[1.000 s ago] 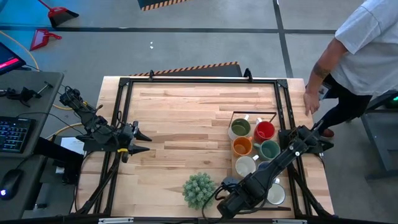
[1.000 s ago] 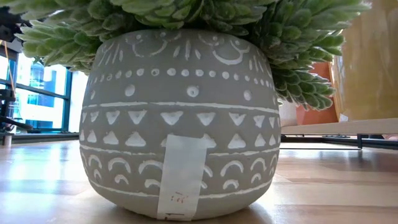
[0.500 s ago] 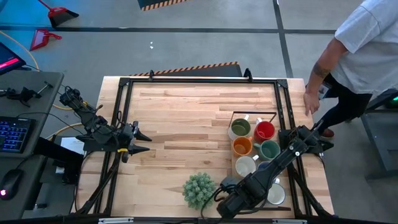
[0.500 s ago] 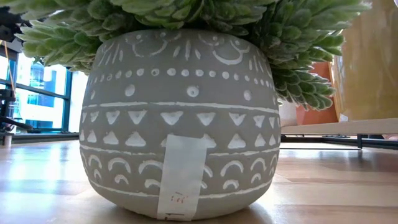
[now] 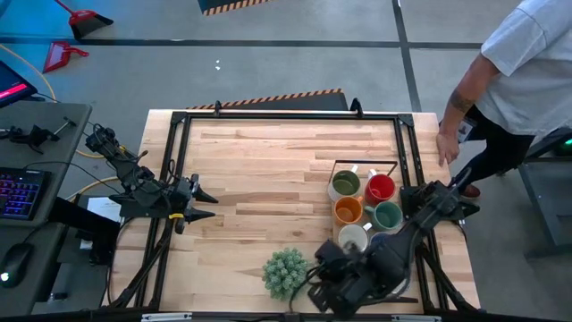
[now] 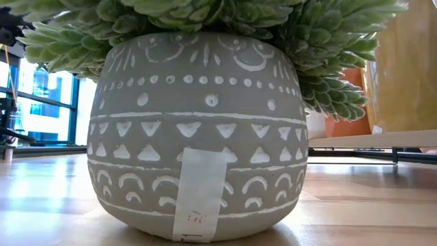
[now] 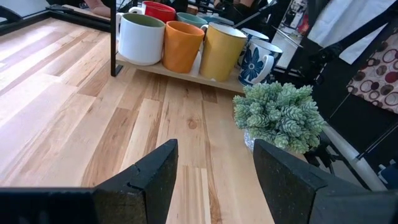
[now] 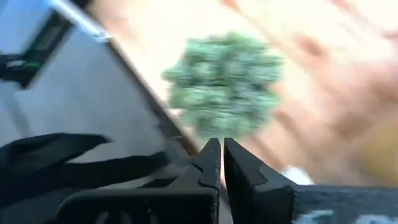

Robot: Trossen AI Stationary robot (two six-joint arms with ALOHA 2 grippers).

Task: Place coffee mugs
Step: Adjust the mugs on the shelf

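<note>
My right arm [image 5: 393, 255] has moved. A moment ago it lay stretched out flat across the near end of the mug tray [image 5: 338, 165], and it hid the mugs there. Now its middle part has lifted and bunched up closer to the spiky green plant [image 5: 285, 271]. My right gripper [image 5: 323, 291] has swung a little and sits just beside the plant, with its fingers [image 8: 211, 163] pressed together, pointing at it.

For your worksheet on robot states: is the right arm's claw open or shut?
Shut. In the right wrist view the right claw has its two dark fingers nearly touching, nothing between, facing the blurred spiky green plant.
</note>
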